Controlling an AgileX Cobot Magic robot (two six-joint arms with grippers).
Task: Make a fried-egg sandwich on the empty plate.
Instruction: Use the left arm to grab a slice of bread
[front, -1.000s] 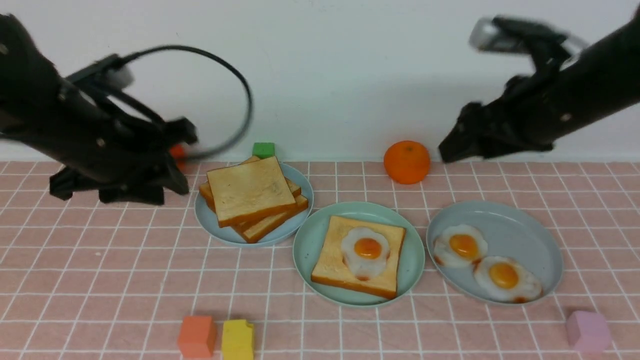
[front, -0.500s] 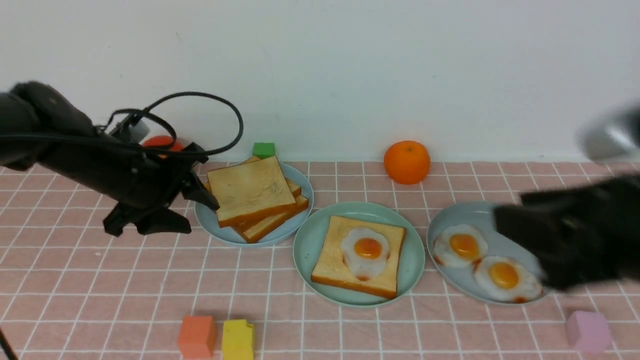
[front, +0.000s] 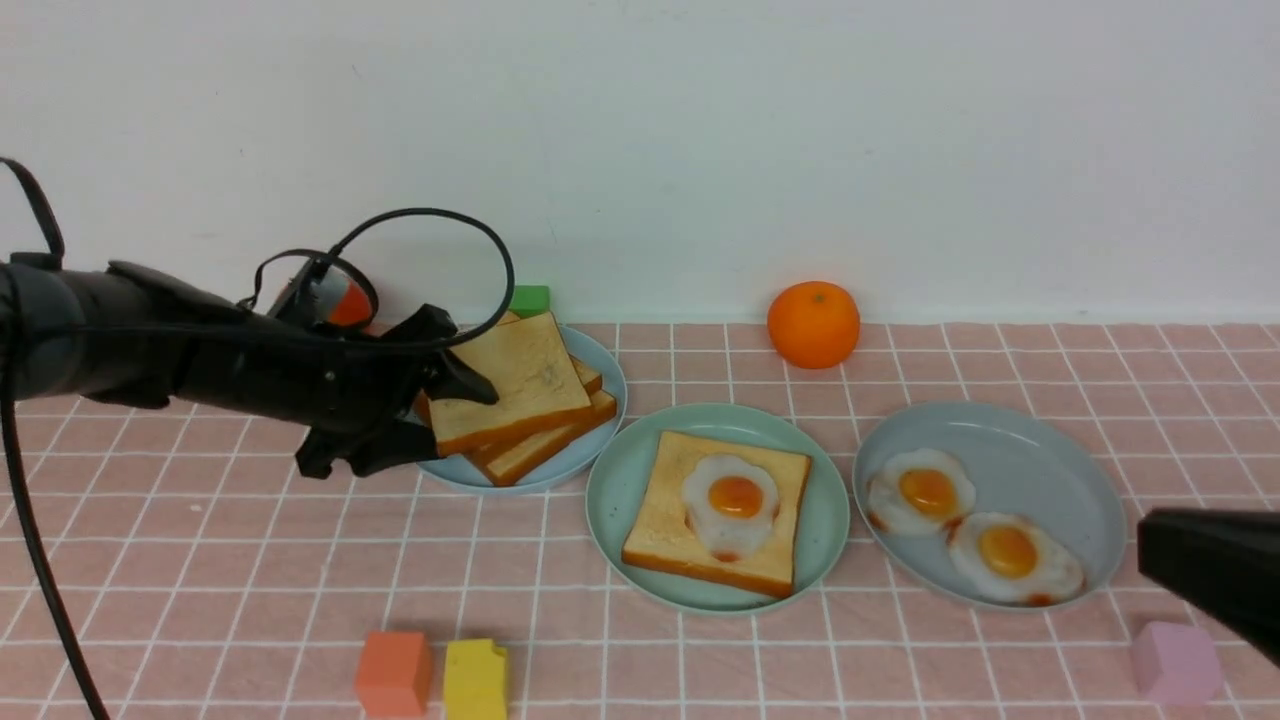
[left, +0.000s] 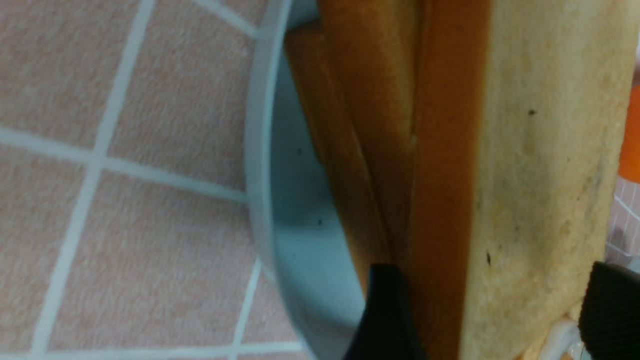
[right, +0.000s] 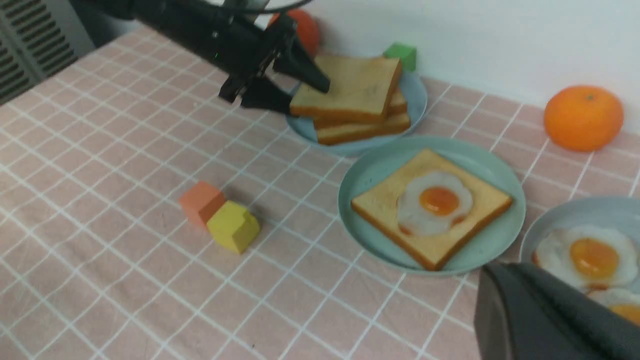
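Observation:
The mint-green plate (front: 612, 500) holds one toast slice (front: 668, 525) with a fried egg (front: 733, 498) on it; it also shows in the right wrist view (right: 360, 175). A stack of toast slices (front: 525, 380) lies on the left blue-grey plate (front: 585, 455). My left gripper (front: 458, 418) is open, with one finger above and one below the left edge of the top slice (left: 530, 175). In the left wrist view the left gripper (left: 497, 310) straddles that slice. My right gripper (front: 1150, 545) looks shut and empty, high above the table at the front right.
The right blue-grey plate (front: 1050, 450) holds two fried eggs (front: 920, 490). An orange (front: 813, 323) and a green cube (front: 527, 298) sit by the wall. Orange (front: 393, 672) and yellow (front: 475, 678) blocks lie at the front, a pink block (front: 1177, 660) at front right.
My left gripper has come down and moved right onto the edge of the top toast slice. My right arm has moved from the back toward the front right.

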